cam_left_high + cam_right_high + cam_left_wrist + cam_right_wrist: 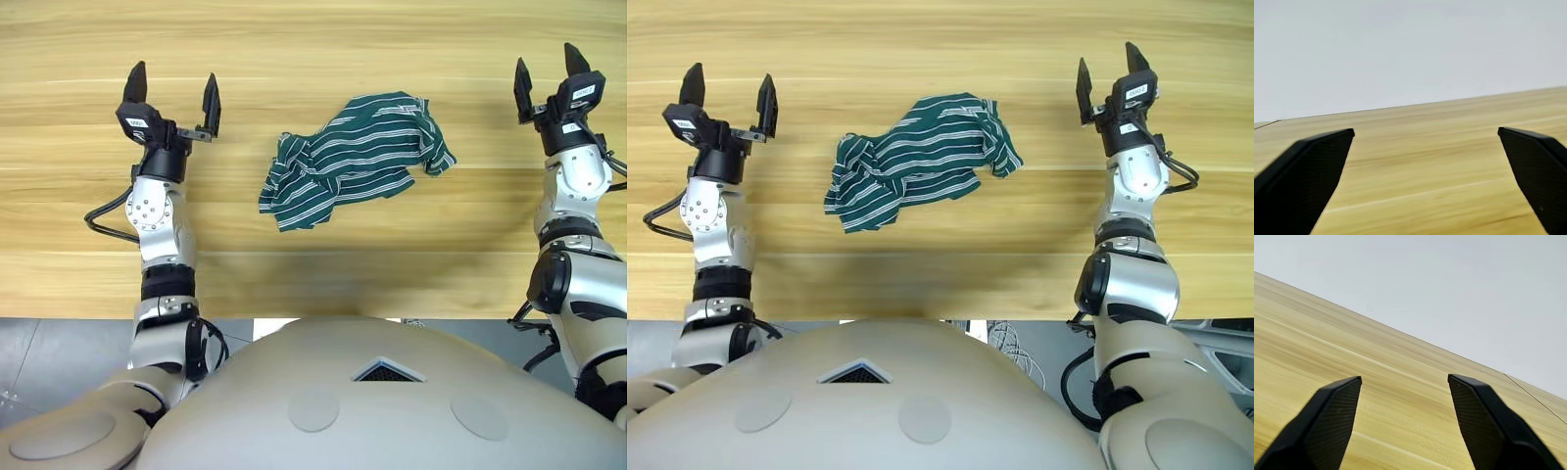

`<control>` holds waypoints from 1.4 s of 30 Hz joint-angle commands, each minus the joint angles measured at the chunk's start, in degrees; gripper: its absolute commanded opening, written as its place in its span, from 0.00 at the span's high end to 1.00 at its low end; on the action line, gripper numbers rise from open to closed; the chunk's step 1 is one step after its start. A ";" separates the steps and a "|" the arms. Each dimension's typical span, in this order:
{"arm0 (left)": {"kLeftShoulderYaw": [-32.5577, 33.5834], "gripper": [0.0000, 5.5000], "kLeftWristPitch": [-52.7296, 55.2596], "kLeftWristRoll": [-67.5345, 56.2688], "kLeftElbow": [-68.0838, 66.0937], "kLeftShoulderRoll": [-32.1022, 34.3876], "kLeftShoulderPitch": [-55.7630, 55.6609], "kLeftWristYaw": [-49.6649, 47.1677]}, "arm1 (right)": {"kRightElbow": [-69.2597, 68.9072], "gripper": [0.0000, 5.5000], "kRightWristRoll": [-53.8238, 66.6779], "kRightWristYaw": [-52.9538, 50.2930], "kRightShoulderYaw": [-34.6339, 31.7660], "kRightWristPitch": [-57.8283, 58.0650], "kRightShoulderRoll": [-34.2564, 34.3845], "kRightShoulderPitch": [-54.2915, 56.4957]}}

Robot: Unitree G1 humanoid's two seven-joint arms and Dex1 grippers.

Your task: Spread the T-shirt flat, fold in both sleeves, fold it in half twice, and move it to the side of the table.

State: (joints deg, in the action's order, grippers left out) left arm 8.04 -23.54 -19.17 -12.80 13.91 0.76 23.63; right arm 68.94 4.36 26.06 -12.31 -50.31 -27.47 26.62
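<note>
A dark green T-shirt with white stripes (355, 157) lies crumpled in a heap at the middle of the wooden table (313, 39). My left gripper (173, 90) hovers open over the table to the left of the shirt, well apart from it, with nothing between its black fingers (1308, 171). On the far right my right gripper (549, 76) is open too, empty, and also clear of the shirt. The right wrist view has both black fingers (1332, 416) spread over bare wood.
The table's front edge (313, 315) runs just ahead of my torso, with grey floor below it. Bare wood surrounds the shirt on all sides. A light wall (1410, 49) rises past the table's far edge.
</note>
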 commanded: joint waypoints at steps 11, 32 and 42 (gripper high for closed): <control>-14.37 0.02 44.91 1.21 53.79 6.64 23.58 -11.18 | -34.81 0.40 8.61 13.69 3.03 10.66 -0.64 -15.28; -18.52 0.37 48.76 8.39 45.71 4.63 19.92 -10.54 | -37.27 0.40 5.46 9.78 5.12 10.39 1.79 -15.24; -17.24 0.65 48.52 9.35 44.89 4.47 20.17 -10.23 | -38.89 0.40 5.64 9.73 5.54 10.80 2.03 -15.56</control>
State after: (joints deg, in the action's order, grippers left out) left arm -9.56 24.56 -10.48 32.63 18.31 21.17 13.16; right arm 31.11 9.51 35.78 -6.85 -40.20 -25.66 10.82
